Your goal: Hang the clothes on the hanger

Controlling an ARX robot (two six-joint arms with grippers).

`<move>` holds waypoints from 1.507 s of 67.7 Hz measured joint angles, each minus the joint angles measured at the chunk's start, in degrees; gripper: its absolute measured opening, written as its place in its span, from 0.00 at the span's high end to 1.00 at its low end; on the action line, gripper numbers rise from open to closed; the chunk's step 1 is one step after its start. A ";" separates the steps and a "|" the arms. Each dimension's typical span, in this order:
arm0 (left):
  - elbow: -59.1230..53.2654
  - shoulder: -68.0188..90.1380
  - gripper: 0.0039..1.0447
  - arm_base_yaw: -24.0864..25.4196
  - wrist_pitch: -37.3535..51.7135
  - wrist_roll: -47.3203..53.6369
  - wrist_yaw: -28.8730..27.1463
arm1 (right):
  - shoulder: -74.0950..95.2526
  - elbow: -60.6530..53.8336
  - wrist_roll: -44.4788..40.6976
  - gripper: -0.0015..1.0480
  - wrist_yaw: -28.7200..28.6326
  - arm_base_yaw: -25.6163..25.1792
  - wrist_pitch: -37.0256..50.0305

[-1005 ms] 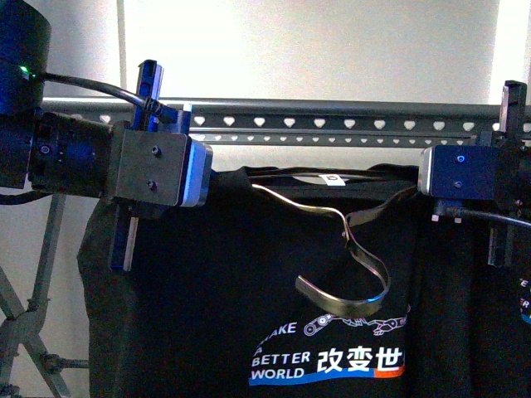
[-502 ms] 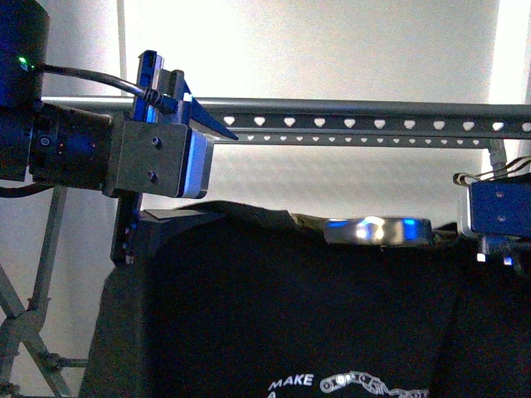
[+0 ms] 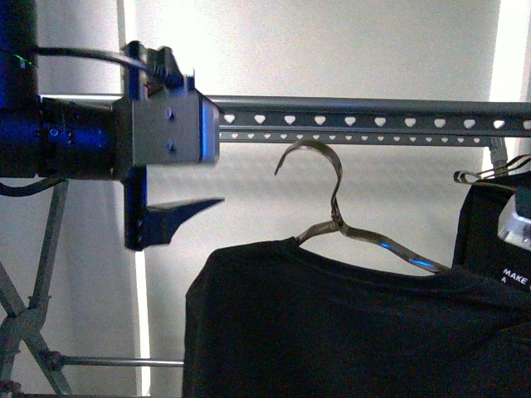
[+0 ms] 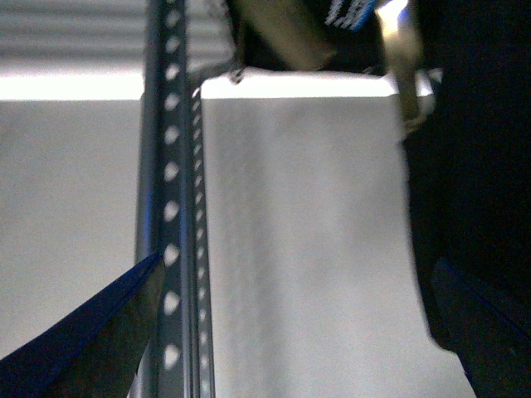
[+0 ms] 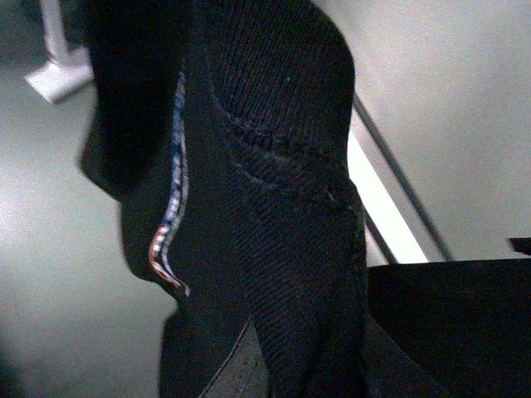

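The tee (image 3: 332,332) fills the lower middle and right of the front view, draped on a wire hanger and hanging just under the rail (image 3: 373,116), which runs across the top of the scene. The left tool (image 3: 203,141) is at the left, level with the rail. Its fingers are spread wide with nothing between them, as the left wrist view confirms. A second tee (image 3: 489,240) hangs at the far right.

The wire hanger (image 3: 336,211) tilts, its right shoulder lower, and the crown of its hook sits right at the rail's lower edge. I cannot tell whether it has caught.

Only a corner of the right tool (image 3: 521,225) shows at the right edge. Its wrist view is full of dark cloth, so I cannot tell its grip.

The step in hand looks like seating the hook. It likely needs to rise clear above the rail, level out, move across it, then lower slowly until it catches, with the left tool kept clear of the hook.
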 joint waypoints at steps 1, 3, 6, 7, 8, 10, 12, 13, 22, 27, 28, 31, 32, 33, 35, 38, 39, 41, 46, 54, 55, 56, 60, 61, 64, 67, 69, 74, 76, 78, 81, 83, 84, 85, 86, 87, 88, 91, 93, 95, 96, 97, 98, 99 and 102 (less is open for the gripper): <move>-0.52 0.22 0.06 0.00 4.07 -5.79 -2.12 | -0.48 -0.24 0.90 0.91 -1.18 -0.35 -0.35; -0.72 0.76 0.06 0.09 10.88 -16.94 -5.44 | -1.62 -0.85 2.54 0.91 -3.61 -1.14 -0.35; -0.50 1.05 0.06 0.46 15.28 -30.34 -8.96 | -2.82 -1.38 4.68 0.91 -6.23 -2.12 -0.39; -0.33 1.07 0.06 0.59 15.78 -33.68 -9.86 | -3.13 -1.51 5.22 0.91 -6.84 -2.40 -0.37; -0.07 1.09 0.06 0.74 16.11 -38.71 -10.69 | -3.37 -1.66 5.79 0.91 -7.48 -2.71 -0.33; 0.83 1.22 0.06 1.14 16.57 -48.39 -13.33 | -4.15 -2.25 7.82 0.91 -9.16 -3.58 0.26; 1.49 1.33 0.06 1.44 16.66 -52.89 -15.17 | -4.68 -2.75 9.07 0.91 -10.12 -4.20 0.70; 2.21 1.44 0.06 1.77 16.61 -58.93 -16.63 | -5.20 -3.23 9.99 0.91 -10.97 -4.83 0.94; 5.88 2.40 0.06 3.69 14.69 -86.84 -25.57 | -7.91 -5.79 17.75 0.91 -12.31 -8.09 1.75; 7.52 3.28 0.06 4.96 10.86 -97.11 -28.33 | -8.83 -6.03 25.18 0.91 -11.56 -10.21 0.79; 7.67 3.39 0.06 5.03 10.36 -97.74 -28.52 | -8.96 -6.03 25.68 0.91 -11.56 -10.40 0.74; 8.37 3.89 0.06 5.33 7.98 -100.80 -29.79 | -9.46 -6.03 29.57 0.91 -12.11 -11.30 0.74; 8.52 4.02 0.06 5.38 7.50 -101.24 -29.90 | -9.55 -6.01 30.75 0.91 -12.31 -11.45 0.74; 8.68 4.13 0.06 5.44 6.97 -101.68 -29.99 | -9.64 -6.01 31.61 0.91 -12.48 -11.61 0.74; 9.09 4.48 0.06 5.60 5.46 -102.60 -30.40 | -9.92 -5.97 34.16 0.91 -12.92 -12.00 0.74; 9.16 4.70 0.06 5.64 4.79 -103.36 -30.93 | -10.23 -5.70 37.00 0.91 -12.83 -12.35 0.90; 9.14 4.96 0.06 5.73 5.14 -103.69 -30.82 | -10.25 -5.40 38.62 0.91 -12.74 -12.50 0.98; 9.14 5.05 0.06 5.77 5.18 -104.26 -30.60 | -10.27 -5.03 40.28 0.91 -12.63 -12.57 1.11; 9.14 5.05 0.06 5.88 5.35 -105.44 -30.21 | -10.25 -3.15 47.32 0.91 -10.91 -12.66 2.36; 8.96 3.93 0.11 5.49 2.08 -104.45 -32.35 | -10.10 -0.22 55.93 0.91 -7.04 -11.67 4.94; 8.20 2.95 0.14 5.38 -0.63 -102.55 -34.42 | -10.03 0.39 57.90 0.91 -6.56 -11.41 5.46; 7.56 2.34 0.16 5.27 -1.75 -101.55 -35.34 | -9.97 0.70 58.25 0.91 -6.34 -11.28 5.66; 1.49 -1.81 0.26 4.85 -3.02 -96.41 -38.45 | -9.33 2.71 62.23 0.91 -4.52 -10.19 6.97; 0.26 -2.54 0.28 4.85 -2.71 -95.65 -38.47 | -9.16 3.04 63.06 0.91 -4.26 -9.99 7.04; -4.52 -5.27 0.34 4.81 -0.87 -93.50 -38.66 | -8.39 4.35 64.76 0.91 -3.13 -9.11 7.06; -9.18 -8.04 0.41 4.81 1.36 -92.02 -38.66 | -7.50 5.79 65.92 0.91 -1.70 -8.28 6.99; -12.50 -10.01 0.46 4.83 2.97 -91.17 -38.56 | -6.80 6.93 66.69 0.91 -0.50 -7.65 6.95; -19.52 -13.97 0.59 5.73 6.40 -89.92 -36.85 | -4.98 9.66 67.98 0.91 1.62 -6.23 6.25; -22.25 -15.26 0.64 6.05 7.58 -89.68 -36.81 | -4.20 10.73 68.32 0.91 2.51 -5.70 5.99; -24.87 -16.39 0.69 6.29 8.61 -89.46 -36.83 | -3.37 11.80 68.46 0.91 3.39 -5.16 5.57; -28.13 -17.66 0.76 6.51 9.92 -89.31 -36.87 | -2.23 13.38 68.57 0.91 4.59 -4.55 4.76; -30.49 -18.56 0.81 6.71 10.80 -89.22 -36.87 | -1.33 14.62 68.59 0.91 5.62 -4.17 4.20; -31.95 -19.21 0.84 6.75 11.37 -89.11 -36.94 | -0.76 15.47 68.63 0.91 6.34 -3.93 3.87; -32.68 -19.54 0.86 6.78 11.65 -89.09 -36.96 | -0.42 15.93 68.70 0.91 6.73 -3.80 3.67; -33.40 -19.89 0.88 6.80 11.89 -89.09 -36.94 | -0.13 16.37 68.70 0.91 7.06 -3.69 3.45; -34.77 -20.57 0.91 6.80 12.44 -89.02 -36.94 | 0.55 17.29 68.81 0.91 7.69 -3.50 3.06; -35.43 -20.92 0.93 6.80 12.70 -89.00 -36.92 | 0.83 17.75 68.91 0.91 8.00 -3.39 2.84; -38.53 -22.71 0.98 6.78 13.94 -88.87 -36.87 | 2.43 19.93 69.18 0.91 9.64 -2.86 2.05; -40.22 -23.82 0.97 6.78 14.56 -88.72 -36.85 | 3.32 21.09 69.51 0.91 10.40 -2.54 1.60; -41.81 -24.94 0.97 6.78 15.12 -88.67 -36.87 | 4.15 22.34 69.85 0.91 10.99 -2.27 1.03; -42.84 -25.68 0.97 6.78 15.43 -88.67 -36.85 | 4.66 23.10 70.10 0.91 11.37 -2.10 0.74; -43.82 -26.43 0.97 6.78 15.76 -88.67 -36.85 | 5.22 23.89 70.29 0.91 11.80 -1.92 0.46; -45.24 -27.47 0.97 6.78 16.17 -88.65 -36.81 | 5.95 25.07 70.40 0.91 12.57 -1.68 -0.04; -45.70 -27.82 0.97 6.78 16.28 -88.65 -36.79 | 6.16 25.46 70.42 0.91 12.85 -1.60 -0.20; -47.93 -29.46 0.97 6.75 16.81 -88.63 -36.81 | 7.19 27.47 70.71 0.91 14.12 -1.25 -1.11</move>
